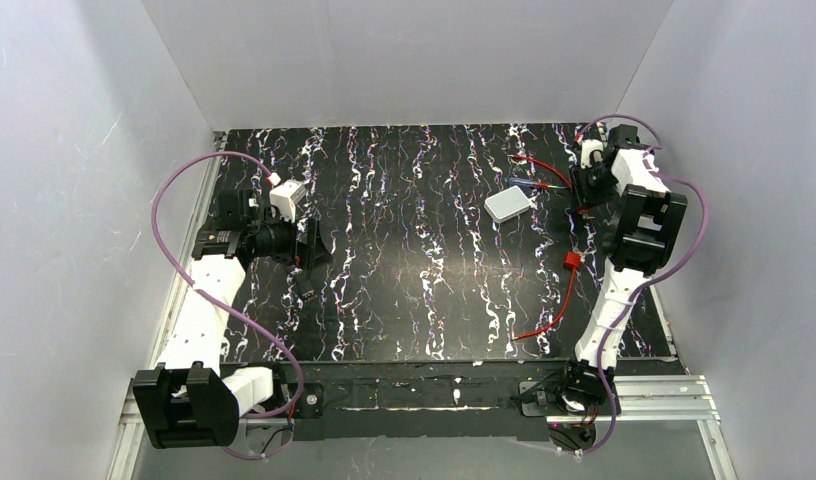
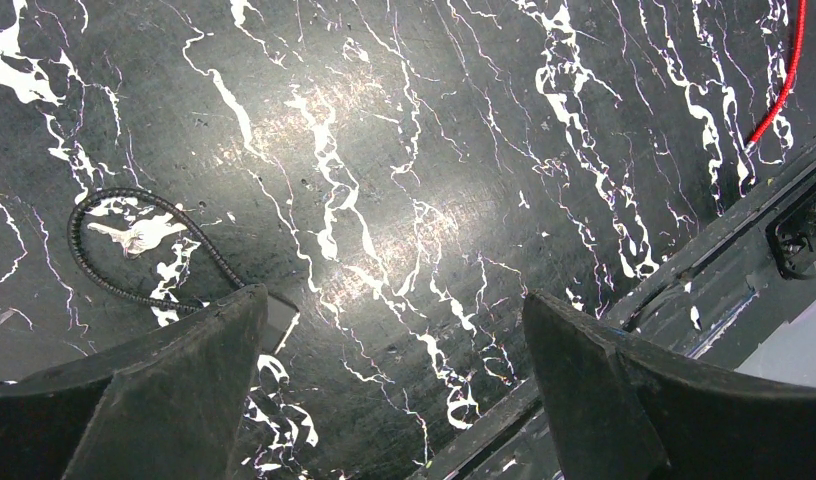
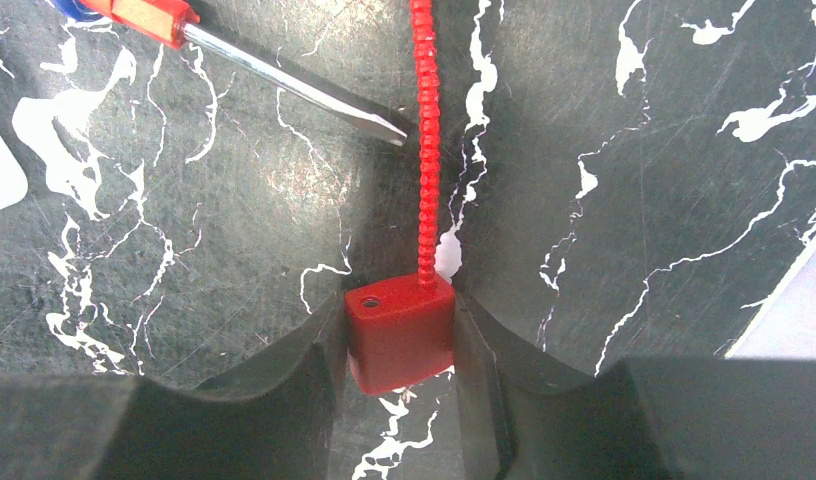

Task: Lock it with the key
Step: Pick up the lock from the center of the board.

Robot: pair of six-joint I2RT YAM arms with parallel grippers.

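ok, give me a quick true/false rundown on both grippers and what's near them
1. The left gripper has its jaws wide open with nothing between them. True.
2. The right gripper has its jaws around a white card. False: they are closed on the red lock body.
3. The screwdriver tip lies close to the red cable. True.
4. The black cable loop sits between the left jaws. False: it lies off to one side, outside the gap.
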